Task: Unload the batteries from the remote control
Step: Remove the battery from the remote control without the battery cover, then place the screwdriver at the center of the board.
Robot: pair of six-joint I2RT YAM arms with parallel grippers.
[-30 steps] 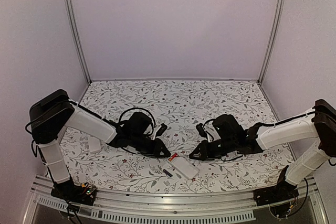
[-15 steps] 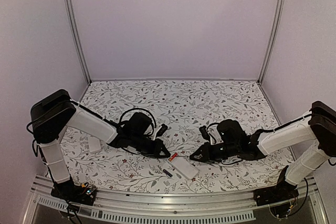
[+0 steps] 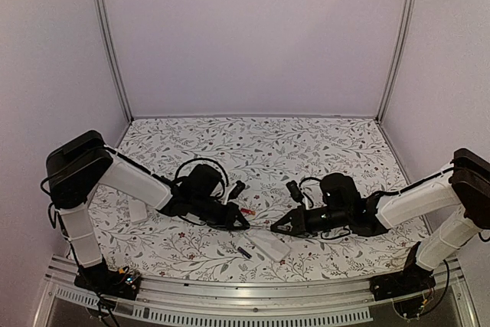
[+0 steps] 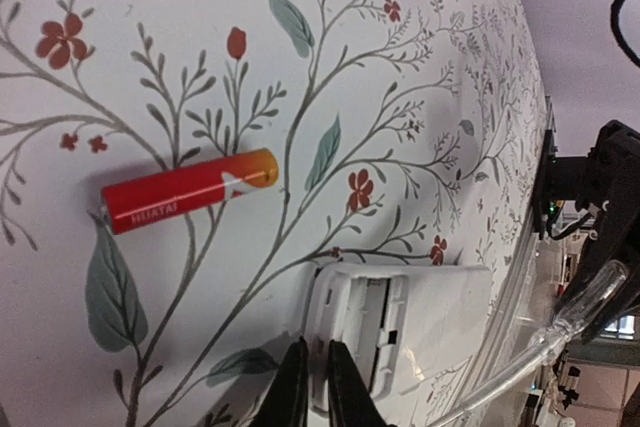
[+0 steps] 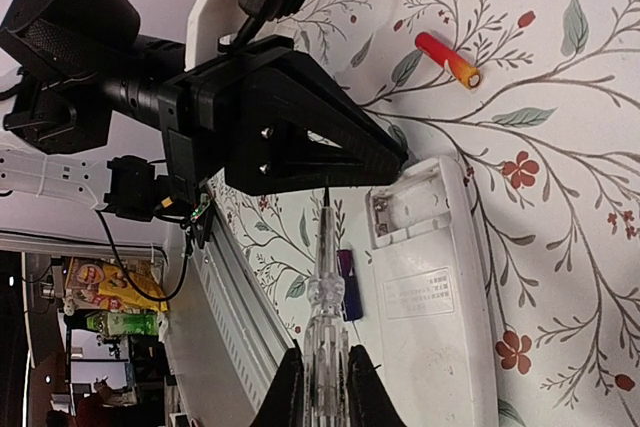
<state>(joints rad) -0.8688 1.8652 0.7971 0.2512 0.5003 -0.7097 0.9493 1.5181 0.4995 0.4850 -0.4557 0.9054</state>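
Plainly, slim red battery [image 4: 190, 190], orange-gold tip, white remote [image 4: 435, 307] open-backed

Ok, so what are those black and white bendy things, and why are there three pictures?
Those are two robot arms bolted to a table. One picture comes from a camera above them. The other two come from little cameras on each arm's wrist, so you see that arm's own fingers up close.

On the flowery table lies a white remote control with its battery slot open; the slot looks empty. A red battery lies loose near it, and a dark battery lies on its other side, nearer the front edge.

The right gripper is pinching a thin see-through tool. The left gripper is pinching the end rim of the remote.
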